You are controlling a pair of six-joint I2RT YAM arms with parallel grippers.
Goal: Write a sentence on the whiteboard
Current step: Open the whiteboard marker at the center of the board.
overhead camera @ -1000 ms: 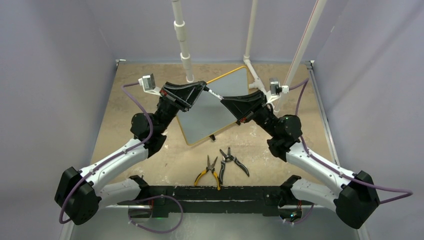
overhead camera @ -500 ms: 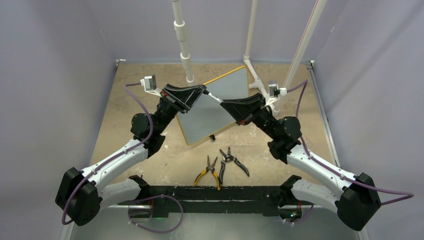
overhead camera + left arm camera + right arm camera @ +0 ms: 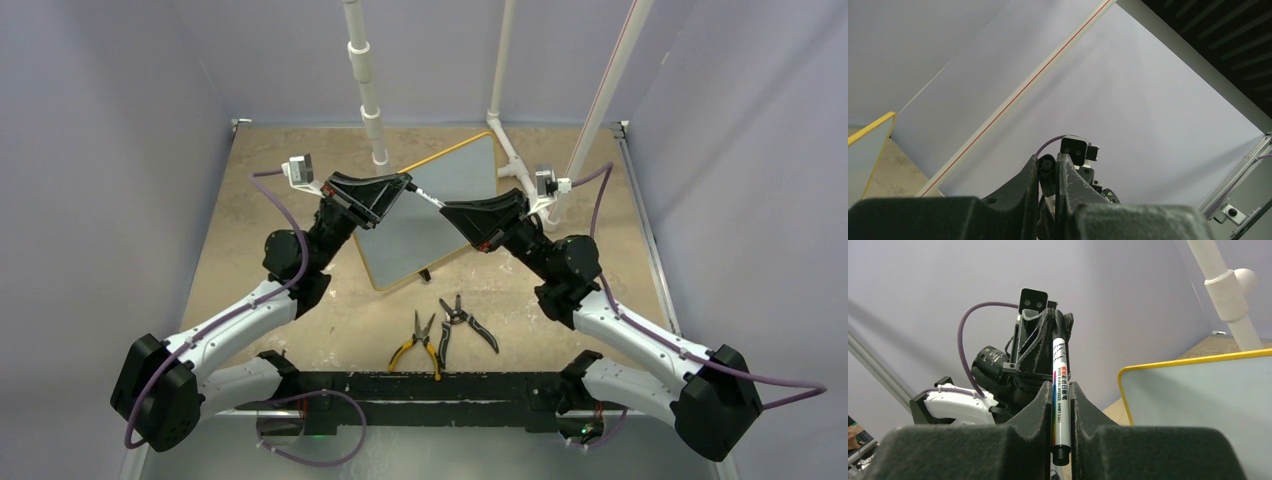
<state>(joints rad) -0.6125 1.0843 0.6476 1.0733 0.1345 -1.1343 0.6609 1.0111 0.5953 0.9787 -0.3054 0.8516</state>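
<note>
Left gripper (image 3: 406, 184) and right gripper (image 3: 446, 207) tip to tip overhead, both pinching one marker (image 3: 425, 194) above the whiteboard (image 3: 412, 245), left wrist shows me jaws pressed onto its cap (image 3: 1047, 165), right wrist jaws clamping the barrel, whiteboard to the right.

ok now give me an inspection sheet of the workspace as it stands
surface: tan table, mottled
job's things: whiteboard on the table, yellow rim, no writing seen; marker held above it
clutter: yellow-handled pliers and black-handled pliers near the arm bases
grippers: left tool and right tool both shut on the marker, one at each end
cables: purple cables loop off each arm
surroundings: lavender walls, white pipes at the back
</note>
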